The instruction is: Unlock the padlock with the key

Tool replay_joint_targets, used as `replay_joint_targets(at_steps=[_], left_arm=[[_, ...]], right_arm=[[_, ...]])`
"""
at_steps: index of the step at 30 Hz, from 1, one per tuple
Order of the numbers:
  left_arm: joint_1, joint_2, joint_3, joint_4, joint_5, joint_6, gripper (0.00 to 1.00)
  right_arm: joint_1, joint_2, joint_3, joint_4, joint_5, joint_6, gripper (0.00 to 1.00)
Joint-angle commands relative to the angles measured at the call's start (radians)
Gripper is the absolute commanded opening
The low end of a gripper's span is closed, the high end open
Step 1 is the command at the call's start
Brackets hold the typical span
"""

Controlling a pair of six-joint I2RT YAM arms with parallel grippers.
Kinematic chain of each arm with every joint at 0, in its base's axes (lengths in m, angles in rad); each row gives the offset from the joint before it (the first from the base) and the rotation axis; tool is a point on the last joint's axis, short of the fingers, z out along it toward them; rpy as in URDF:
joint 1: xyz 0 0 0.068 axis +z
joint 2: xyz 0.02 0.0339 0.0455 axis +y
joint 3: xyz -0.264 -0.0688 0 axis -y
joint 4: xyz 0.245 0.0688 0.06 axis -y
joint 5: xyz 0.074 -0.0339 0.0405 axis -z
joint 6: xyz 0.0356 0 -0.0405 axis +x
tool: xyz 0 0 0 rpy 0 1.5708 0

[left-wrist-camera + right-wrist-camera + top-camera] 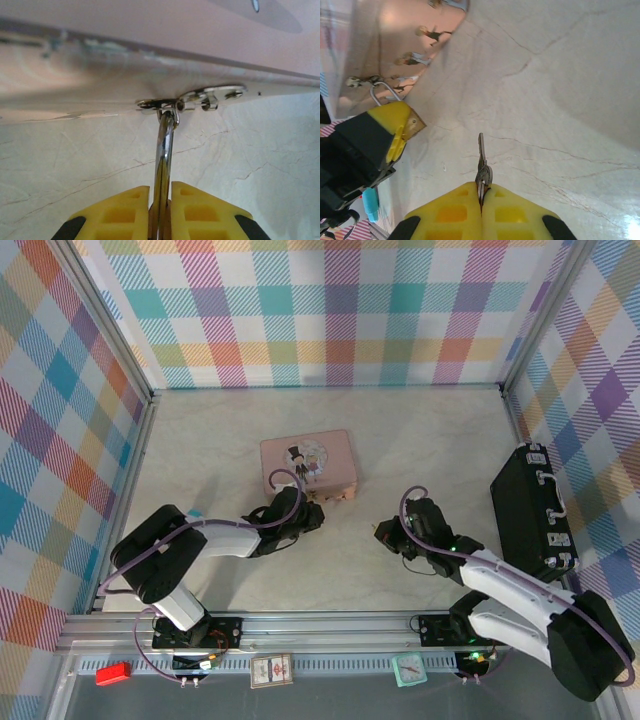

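Brass shows between the yellow fingertips of the left claw (160, 212), which is squeezed tight on the body of the tiny brass-gold padlock with the thin silver U-shaped shackle (164, 150). The shackle runs up from between those tips and loops through the small metal clasp (200, 97) on the near wall of the flat pink rectangular tin (307, 462).

That tin lies around the middle of the pale marble-patterned counter (430, 430), with the left claw pressed up to the middle of its near side, so the padlock hangs right at the tin's near edge.

A little to the right, the right claw (481, 202) is clamped on the head of the tiny thin dark metal key (481, 152). The blade pokes straight out past its yellow tips, held just above the counter. The key sits near the padlock but apart from it, and the blade points past the padlock rather than at it.

Against the right wall stands a black hard case with silver latches (530, 510). On the near rail lie a small red block (113, 673), a small card (271, 670) and a little teal clock (408, 670).
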Motion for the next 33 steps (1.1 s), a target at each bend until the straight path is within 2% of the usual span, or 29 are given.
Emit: replay_joint_targets(at_steps=[1,7,18,22,27,33], left_arm=[[-0.014,0.03,-0.023,0.117,-0.009,-0.078,0.0],[-0.019,0.071,-0.032,0.192,0.007,-0.133,0.0],[-0.027,0.057,-0.022,0.16,0.004,-0.149,0.0],[-0.031,0.027,-0.03,0.126,-0.023,-0.194,0.0],[-0.035,-0.008,-0.051,0.152,-0.037,-0.242,0.0],[-0.034,-0.009,-0.096,0.204,-0.046,-0.387,0.0]], right_arm=[[0.004,0.032,-0.014,0.14,-0.039,0.083,0.0],[0.014,0.115,-0.048,0.256,-0.061,0.135,0.0],[0.046,0.201,-0.038,0.301,-0.053,0.179,0.0],[0.063,0.282,-0.049,0.388,-0.086,0.226,0.0],[0.089,0.417,-0.077,0.617,-0.162,0.304,0.0],[0.11,0.426,-0.067,0.635,-0.137,0.288,0.0]])
